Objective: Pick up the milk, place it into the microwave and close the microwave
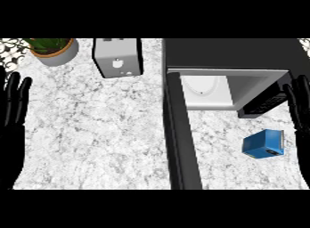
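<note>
— Where is the milk (263, 144)?

— A small blue carton, boxy and smooth-sided, tilted on the white-and-grey marbled table (98, 133) near its right edge; it lies in front of the microwave (236, 67), clear of the opening.

— And the microwave itself?

— A black, flat-topped box at the table's far right corner; its pale interior shows, and its dark door (182, 142) stands swung open, a long slab running toward the near edge, left of the carton.

— The hands?

— The right hand (304, 109), black, is at the right edge, fingers straight and up, holding nothing; the carton sits near it, lower and to its left, not touching. The left hand (6, 104) rests at the left edge, likewise open and empty, well apart from the milk.

— Anything else?

— A white boxy toaster (117, 56) along the far edge; a grey round pot with a green plant (53, 50) in the far left corner.
</note>
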`<action>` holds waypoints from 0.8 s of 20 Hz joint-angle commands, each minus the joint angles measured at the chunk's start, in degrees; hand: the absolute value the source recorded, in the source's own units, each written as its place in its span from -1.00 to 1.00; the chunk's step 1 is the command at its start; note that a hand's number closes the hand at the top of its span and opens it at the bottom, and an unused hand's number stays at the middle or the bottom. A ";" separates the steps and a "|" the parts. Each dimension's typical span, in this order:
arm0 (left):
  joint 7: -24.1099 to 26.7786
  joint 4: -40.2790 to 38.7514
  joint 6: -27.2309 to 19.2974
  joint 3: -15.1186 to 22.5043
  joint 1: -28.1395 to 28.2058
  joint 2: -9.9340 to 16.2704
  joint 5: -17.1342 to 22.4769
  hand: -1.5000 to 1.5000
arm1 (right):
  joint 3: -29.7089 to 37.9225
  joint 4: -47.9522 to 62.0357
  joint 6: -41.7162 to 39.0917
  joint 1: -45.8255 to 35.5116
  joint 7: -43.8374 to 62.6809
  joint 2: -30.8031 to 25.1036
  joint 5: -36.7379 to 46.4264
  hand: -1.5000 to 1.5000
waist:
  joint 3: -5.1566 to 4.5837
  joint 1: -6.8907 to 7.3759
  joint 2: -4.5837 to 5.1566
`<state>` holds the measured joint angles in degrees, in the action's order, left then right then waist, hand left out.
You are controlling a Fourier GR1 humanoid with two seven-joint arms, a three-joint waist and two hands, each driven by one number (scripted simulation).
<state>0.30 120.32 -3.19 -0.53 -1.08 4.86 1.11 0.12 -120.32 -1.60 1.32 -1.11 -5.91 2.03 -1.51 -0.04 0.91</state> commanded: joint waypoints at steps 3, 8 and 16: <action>-6.40 6.86 -1.61 3.89 2.53 -0.48 -4.40 -1.00 | 0.09 -1.24 3.07 -2.15 4.55 1.83 1.26 -1.00 | 1.53 0.26 -1.02; -8.15 7.35 -6.32 10.85 8.87 -4.72 -3.49 -1.00 | -4.68 -4.49 -1.09 0.27 9.71 4.78 -8.75 -1.00 | 1.56 0.34 -1.12; 0.49 13.40 -2.75 15.85 25.24 -4.69 -3.24 -1.00 | -4.89 -9.82 0.47 2.03 14.47 4.31 -9.63 -1.00 | 1.50 0.30 -1.02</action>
<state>-2.24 132.24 -6.70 12.57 18.81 0.71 -2.07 -5.51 -128.77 -0.79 3.14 10.94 -1.17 -5.70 -0.05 0.32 -0.14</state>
